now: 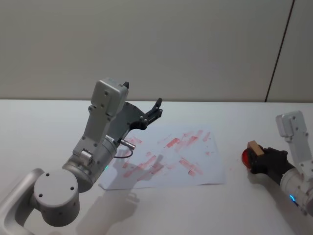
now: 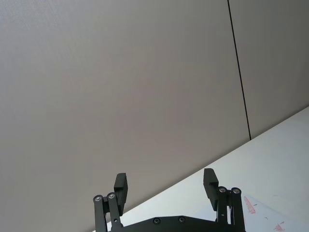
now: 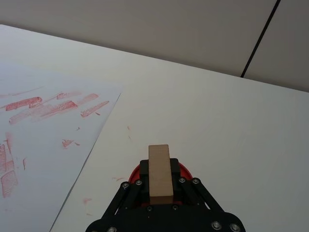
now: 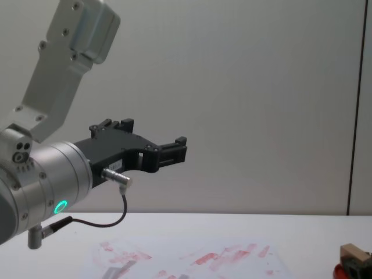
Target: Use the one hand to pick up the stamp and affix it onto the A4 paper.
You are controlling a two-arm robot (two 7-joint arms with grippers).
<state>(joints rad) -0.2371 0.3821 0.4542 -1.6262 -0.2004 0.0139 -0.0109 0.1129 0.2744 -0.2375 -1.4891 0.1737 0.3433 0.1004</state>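
Right claw (image 3: 160, 182): clenched on the stamp (image 3: 159, 162), one finger on each long side of the block, low over the right part of the tabletop (image 3: 227, 116).
Stamp: upright in that grip, its lower end down on the round red ink pad (image 3: 135, 172), well to the right of the sheet.
A4 paper (image 1: 213, 157): flat in the middle of the tabletop, covered with smeared red imprints; its near margin looks bare.
Left claw (image 2: 165, 186): released and empty, fingers wide apart, held high above the left part of the sheet and pointing at the wall.
Step in hand: inking, by the look of it; the carry to the paper is not yet done.
Risk, pad: the pad may cling to the wet face and come up with the block, then drop on the way.
Risk, tilt: a block gripped near its base could rock when pressed, giving another smear instead of a clean print.
Risk, aim: a short carry would print on the bare tabletop beside the paper's edge, where red flecks already lie.
Risk, sheet: the paper looks loose, so any sideways drag could slide it.
Risk, arms: the raised left arm hangs over the sheet; a far reach leftward could meet it.
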